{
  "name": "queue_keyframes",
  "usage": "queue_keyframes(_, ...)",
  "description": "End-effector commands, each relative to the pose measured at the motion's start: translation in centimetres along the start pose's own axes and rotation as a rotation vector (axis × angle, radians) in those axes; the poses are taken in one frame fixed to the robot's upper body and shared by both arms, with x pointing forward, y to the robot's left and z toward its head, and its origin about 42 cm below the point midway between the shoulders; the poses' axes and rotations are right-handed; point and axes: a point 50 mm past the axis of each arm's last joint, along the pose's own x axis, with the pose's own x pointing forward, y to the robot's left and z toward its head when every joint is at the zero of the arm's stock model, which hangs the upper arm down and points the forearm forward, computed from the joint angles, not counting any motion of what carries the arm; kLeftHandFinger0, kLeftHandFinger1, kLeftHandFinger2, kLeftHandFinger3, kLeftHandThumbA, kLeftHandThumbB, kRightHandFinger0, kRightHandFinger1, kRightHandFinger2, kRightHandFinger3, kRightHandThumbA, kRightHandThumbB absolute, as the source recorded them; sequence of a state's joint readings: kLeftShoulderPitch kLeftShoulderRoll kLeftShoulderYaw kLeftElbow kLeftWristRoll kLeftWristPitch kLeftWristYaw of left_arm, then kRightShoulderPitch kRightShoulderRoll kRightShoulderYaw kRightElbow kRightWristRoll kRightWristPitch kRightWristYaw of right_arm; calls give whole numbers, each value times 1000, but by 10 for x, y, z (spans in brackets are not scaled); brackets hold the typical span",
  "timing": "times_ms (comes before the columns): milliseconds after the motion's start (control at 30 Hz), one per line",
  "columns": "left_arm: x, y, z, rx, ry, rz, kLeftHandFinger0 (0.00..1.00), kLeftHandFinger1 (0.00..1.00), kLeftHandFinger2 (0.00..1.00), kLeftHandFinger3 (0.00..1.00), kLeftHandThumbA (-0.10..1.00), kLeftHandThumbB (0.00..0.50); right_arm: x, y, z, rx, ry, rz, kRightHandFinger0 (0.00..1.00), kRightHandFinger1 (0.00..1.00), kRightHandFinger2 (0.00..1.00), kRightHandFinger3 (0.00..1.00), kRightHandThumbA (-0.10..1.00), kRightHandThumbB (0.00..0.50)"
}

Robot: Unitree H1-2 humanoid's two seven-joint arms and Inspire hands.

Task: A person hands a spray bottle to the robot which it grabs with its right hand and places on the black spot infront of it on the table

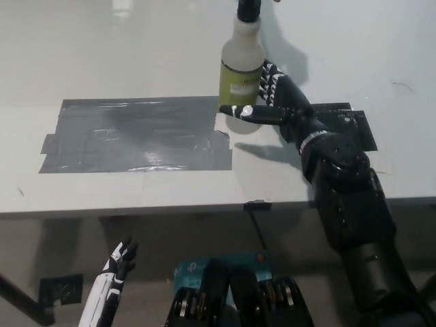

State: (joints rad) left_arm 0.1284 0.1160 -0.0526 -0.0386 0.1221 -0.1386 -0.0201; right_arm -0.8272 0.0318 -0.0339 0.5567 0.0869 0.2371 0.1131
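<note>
Head view: right hand [272, 95] was at the spray bottle [241, 68], fingers spread around its lower body, not yet closed. Bottle stood upright on the table [102, 48], just beside the black spot's [136, 135] upper right corner. Left hand [117, 262] hung below the table edge, fingers loosely apart.

spray bottle [242, 71] label unreadable, 'tp' logo on the teal box below the table edge

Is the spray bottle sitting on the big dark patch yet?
No, the white spray bottle with yellow-green liquid is off the upper right corner of the large dark grey tape patch, beside the black right hand.
</note>
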Motion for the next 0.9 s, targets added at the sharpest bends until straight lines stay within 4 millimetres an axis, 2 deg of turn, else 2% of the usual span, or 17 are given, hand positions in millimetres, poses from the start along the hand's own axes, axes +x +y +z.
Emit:
queue_keyframes(0, -1, 2, 11, 12, -50, -12, 1000, 1000, 1000, 1000, 1000, 83, 18, 8, 47, -21, -122, 12, 1000, 1000, 1000, 1000, 1000, 472)
queue_keyframes(133, -2, 1, 11, 7, -48, -11, 1000, 1000, 1000, 1000, 1000, 95, 22, 9, 54, -28, -130, 16, 1000, 1000, 1000, 1000, 1000, 460)
queue_keyframes(233, -2, 1, 11, 4, -42, -11, 1000, 1000, 1000, 1000, 1000, 108, 24, 10, 57, -45, -131, 16, 1000, 1000, 1000, 1000, 1000, 488)
queue_keyframes(300, -2, 1, 11, 1, -43, -11, 1000, 1000, 1000, 1000, 1000, 107, 25, 11, 56, -40, -136, 18, 1000, 1000, 1000, 1000, 1000, 491)
queue_keyframes(333, -3, 1, 10, 2, -43, -11, 1000, 1000, 1000, 1000, 1000, 91, 26, 11, 56, -44, -132, 17, 1000, 1000, 1000, 1000, 1000, 490)
queue_keyframes(567, -1, 1, 12, -4, -52, -13, 1000, 1000, 1000, 1000, 1000, 79, 36, 17, 61, -64, -134, 22, 1000, 1000, 1000, 1000, 1000, 428)
queue_keyframes(667, 0, 1, 13, -10, -56, -15, 1000, 1000, 1000, 1000, 1000, 75, 40, 19, 61, -86, -118, 26, 1000, 1000, 1000, 1000, 1000, 454)
queue_keyframes(733, 0, 1, 14, 0, -48, -11, 1000, 1000, 1000, 1000, 1000, 97, 43, 20, 59, -135, -114, 32, 1000, 1000, 1000, 1000, 1000, 417)
queue_keyframes(767, 0, 1, 14, -2, -47, -11, 1000, 1000, 1000, 1000, 1000, 102, 46, 21, 56, -160, -113, 32, 1000, 1000, 1000, 1000, 995, 384)
queue_keyframes(800, 0, 1, 14, -3, -49, -13, 1000, 1000, 1000, 1000, 1000, 100, 47, 22, 54, -147, -110, 20, 678, 587, 564, 775, 864, 377)
queue_keyframes(833, 0, 2, 14, -5, -51, -14, 1000, 1000, 1000, 1000, 1000, 100, 47, 23, 53, -122, -108, 10, 441, 425, 507, 700, 833, 374)
queue_keyframes(867, 1, 2, 14, 2, -52, -15, 1000, 1000, 1000, 1000, 1000, 103, 48, 24, 51, -173, -128, -50, 26, 43, 213, 268, 731, 403)
